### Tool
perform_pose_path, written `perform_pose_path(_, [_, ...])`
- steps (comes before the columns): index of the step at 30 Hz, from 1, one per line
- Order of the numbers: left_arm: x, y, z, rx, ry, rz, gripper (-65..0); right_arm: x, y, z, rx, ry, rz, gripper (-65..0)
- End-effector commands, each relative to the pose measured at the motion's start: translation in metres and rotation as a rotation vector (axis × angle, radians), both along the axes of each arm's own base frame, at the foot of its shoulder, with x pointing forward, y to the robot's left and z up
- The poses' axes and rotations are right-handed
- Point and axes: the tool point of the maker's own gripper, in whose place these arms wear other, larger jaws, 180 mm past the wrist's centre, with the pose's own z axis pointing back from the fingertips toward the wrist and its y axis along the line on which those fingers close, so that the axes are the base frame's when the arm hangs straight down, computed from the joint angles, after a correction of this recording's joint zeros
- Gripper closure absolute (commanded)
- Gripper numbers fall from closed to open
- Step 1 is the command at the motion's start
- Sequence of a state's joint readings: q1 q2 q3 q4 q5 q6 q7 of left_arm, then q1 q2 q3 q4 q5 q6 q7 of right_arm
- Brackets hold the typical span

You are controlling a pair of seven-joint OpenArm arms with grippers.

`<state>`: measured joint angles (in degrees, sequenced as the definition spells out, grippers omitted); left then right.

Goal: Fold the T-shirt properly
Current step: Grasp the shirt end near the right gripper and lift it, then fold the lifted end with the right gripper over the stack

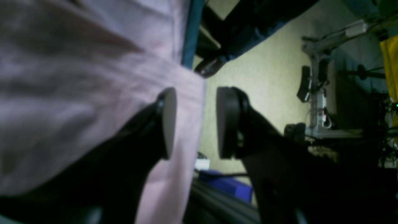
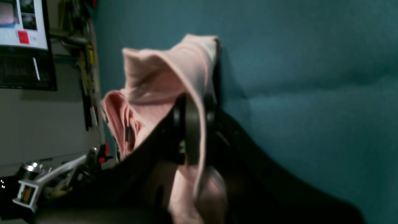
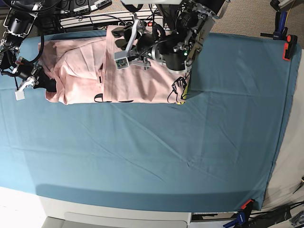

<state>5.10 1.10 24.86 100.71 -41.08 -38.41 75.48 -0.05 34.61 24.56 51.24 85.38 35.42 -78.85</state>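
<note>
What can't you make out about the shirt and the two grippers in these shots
- T-shirt print: base view, folded under; only black and yellow edges show.
- Left gripper: base view, hidden by the arm; the left wrist view shows it open.
- Right gripper: pads mostly covered by pinched cloth; base view too small.

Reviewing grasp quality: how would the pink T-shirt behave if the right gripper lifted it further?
Probably floppy: the T-shirt bunches and droops around the right gripper. Likely light, since one pinch holds its edge up. The rest, creased on the table cloth, would probably drag along.
</note>
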Motion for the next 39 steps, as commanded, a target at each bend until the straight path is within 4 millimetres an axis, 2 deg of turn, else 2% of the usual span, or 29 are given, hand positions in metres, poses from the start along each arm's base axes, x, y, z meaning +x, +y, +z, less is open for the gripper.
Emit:
perform_pose_path(1, [0.007,-0.005,0.016,-0.054,-0.02,0.018,-19.9,0.0,-0.006,0.007,-0.03,0.011,0.021,0.0])
perform_pose_path(5, [0.023,0.017,0.012,-0.025,-0.025,0.086,-19.9,0.014,0.004,0.03,-0.089,-0.071,0.087,0.0])
perform_pose_path(7, [0.032,0.033,0.009,-0.001,-0.038,0.124,-17.8,0.019,0.013,0.046,-0.134,-0.125,0.138,0.0])
perform_pose_path(10, [0.045,0.057,0.005,0.019,-0.041,0.185,-16.3,0.02,0.034,0.071,-0.211,-0.211,0.238,0.0])
perform_pose_path(13, [0.053,0.078,0.001,0.025,-0.022,0.24,-16.3,0.014,0.065,0.089,-0.278,-0.293,0.343,0.0])
perform_pose_path(15, [0.057,0.092,-0.002,0.038,-0.013,0.276,-16.3,0.007,0.084,0.09,-0.33,-0.315,0.397,0.0])
perform_pose_path(19, [0.058,0.121,-0.01,0.074,0.011,0.319,-16.3,-0.01,0.121,0.077,-0.381,-0.322,0.437,0.0])
perform_pose_path(27, [0.063,0.175,-0.016,0.114,0.04,0.424,-16.3,-0.015,0.193,0.066,-0.176,-0.368,0.346,0.0])
perform_pose_path(33, [0.067,0.202,-0.014,0.126,0.032,0.466,-16.3,-0.009,0.227,0.075,-0.047,-0.415,0.296,0.0])
perform_pose_path(39, [0.069,0.211,-0.013,0.134,0.028,0.486,-16.3,-0.01,0.258,0.084,0.037,-0.467,0.328,0.0])
